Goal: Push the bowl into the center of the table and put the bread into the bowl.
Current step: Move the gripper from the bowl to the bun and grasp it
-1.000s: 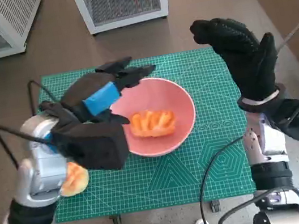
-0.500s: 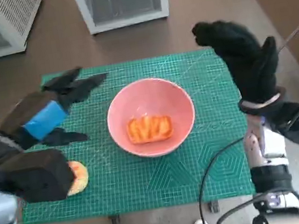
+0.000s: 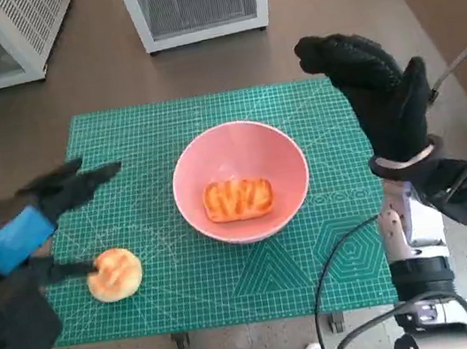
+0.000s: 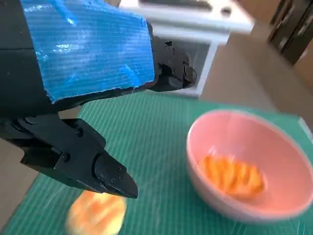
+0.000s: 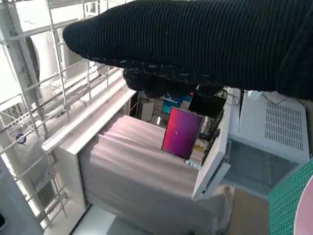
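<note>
Head view first: the pink bowl point(image 3: 240, 181) is parked pretty much mid-table on the green mat point(image 3: 315, 125), with a bread piece point(image 3: 238, 199) already lying in it, so both halves of the job look done. A second, round bun point(image 3: 114, 274) is left on the mat near the front left corner, just beside the left hand point(image 3: 23, 232). That hand is held high over the left edge, fingers point(image 3: 83, 183) spread and nothing gripped, probably just parked out of the bowl's way. The right hand point(image 3: 374, 93) is raised over the right side, well apart from the bowl, nothing held in it.

Left wrist view: the blue-taped hand is seen with fingers apart, one fingertip point(image 4: 120, 183) showing just above the bun in the picture, not pinching it; the bowl and bread sit further right.

Right wrist view: only the glove's dark band is shown, so the finger spread can't be told here.
</note>
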Controlling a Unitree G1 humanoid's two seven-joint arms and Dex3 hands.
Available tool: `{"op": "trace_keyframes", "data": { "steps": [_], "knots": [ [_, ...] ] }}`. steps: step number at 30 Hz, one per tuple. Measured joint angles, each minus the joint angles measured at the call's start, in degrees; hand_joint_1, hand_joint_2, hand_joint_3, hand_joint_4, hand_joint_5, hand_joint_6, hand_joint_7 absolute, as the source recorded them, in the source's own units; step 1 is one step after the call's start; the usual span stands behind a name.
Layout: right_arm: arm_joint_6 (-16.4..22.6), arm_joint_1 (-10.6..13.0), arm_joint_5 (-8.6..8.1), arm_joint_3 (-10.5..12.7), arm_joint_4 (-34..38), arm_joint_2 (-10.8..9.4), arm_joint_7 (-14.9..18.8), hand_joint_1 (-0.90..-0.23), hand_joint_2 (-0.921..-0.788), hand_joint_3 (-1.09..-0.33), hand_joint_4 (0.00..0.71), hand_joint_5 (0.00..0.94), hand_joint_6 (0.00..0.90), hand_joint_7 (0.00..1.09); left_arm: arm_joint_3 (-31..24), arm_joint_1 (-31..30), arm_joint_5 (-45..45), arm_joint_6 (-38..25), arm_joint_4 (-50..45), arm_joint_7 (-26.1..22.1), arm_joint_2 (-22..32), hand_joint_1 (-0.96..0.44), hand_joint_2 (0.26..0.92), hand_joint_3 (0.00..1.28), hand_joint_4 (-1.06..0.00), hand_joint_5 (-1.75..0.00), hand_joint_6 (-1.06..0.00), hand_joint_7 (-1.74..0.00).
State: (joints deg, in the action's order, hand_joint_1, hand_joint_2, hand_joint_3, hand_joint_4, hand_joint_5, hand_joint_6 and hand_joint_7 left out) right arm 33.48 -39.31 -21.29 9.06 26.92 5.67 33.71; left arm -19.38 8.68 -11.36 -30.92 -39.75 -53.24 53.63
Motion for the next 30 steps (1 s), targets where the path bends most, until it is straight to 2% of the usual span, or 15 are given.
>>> {"op": "trace_keyframes", "data": {
  "steps": [6, 15, 30],
  "knots": [
    [-0.2, 0.0, -0.33, 0.0, 0.1, -0.1, 0.0, -0.676, -0.921, -0.685, 0.217, 0.000, 0.190, 0.30, -2.0, -3.5, 0.7, -2.0, -2.8, -0.5, 1.4, 0.16, 0.716, 0.00, -0.05, 0.00, -0.24, 0.00],
    [-0.2, -0.2, -0.90, -0.1, 0.9, -0.1, 0.5, -0.679, -0.921, -0.680, 0.217, 0.000, 0.191, 0.30, -1.4, -6.9, 0.3, -4.8, -4.6, 0.1, 2.3, 0.16, 0.715, 0.00, -0.07, -0.01, -0.25, 0.00],
    [-0.5, -0.4, -1.17, -0.1, 1.8, -0.1, 1.4, -0.687, -0.921, -0.679, 0.218, 0.000, 0.190, 0.30, 5.5, -9.5, -3.7, -4.8, -2.6, 4.8, 2.9, 0.11, 0.716, 0.00, -0.10, -0.01, -0.25, 0.00]
  ]
}}
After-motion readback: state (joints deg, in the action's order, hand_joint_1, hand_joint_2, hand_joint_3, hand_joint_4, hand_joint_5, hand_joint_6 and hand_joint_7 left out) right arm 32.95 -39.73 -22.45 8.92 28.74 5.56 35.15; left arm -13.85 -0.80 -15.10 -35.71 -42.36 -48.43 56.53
